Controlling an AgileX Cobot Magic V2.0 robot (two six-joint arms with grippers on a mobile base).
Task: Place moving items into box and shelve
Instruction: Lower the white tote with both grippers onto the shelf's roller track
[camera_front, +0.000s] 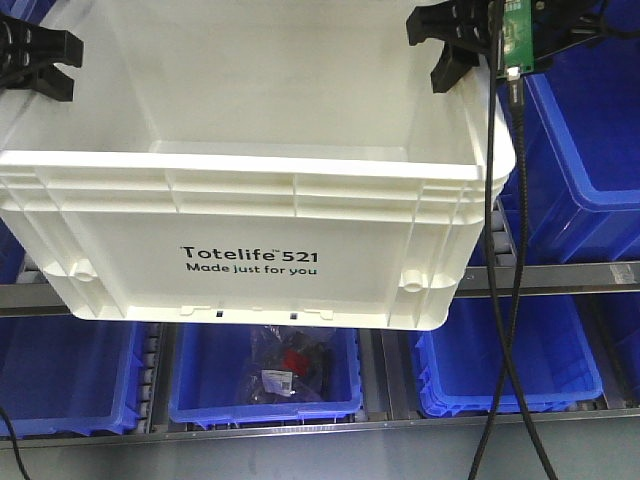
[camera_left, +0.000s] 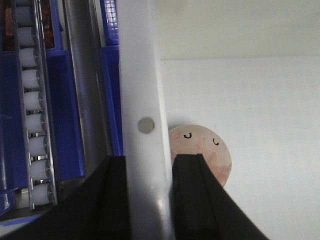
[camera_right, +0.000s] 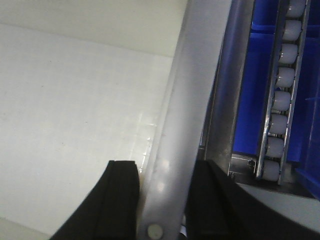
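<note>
Box (camera_front: 250, 230) is held up in front of the blue bins (camera_front: 560, 350) — its side rims are pinched by the left gripper (camera_left: 150, 200) and right gripper (camera_right: 162, 200). One round toy bun (camera_left: 202, 152) is seen inside. It should be kept level and slid in slowly — so nothing gets tipped.

On the front wall of the white tote (camera_front: 250, 240) I read black print in two lines: "Totelife 521" above, with a tiny raised mark after "Totelife" that I can't make out, and directly beneath it "Made just for you". Below the tote, a clear bag (camera_front: 290, 368) lies in a blue bin (camera_front: 265, 405) and carries a small white label, too small for me to read. My two wrist views show no readable text.
</note>
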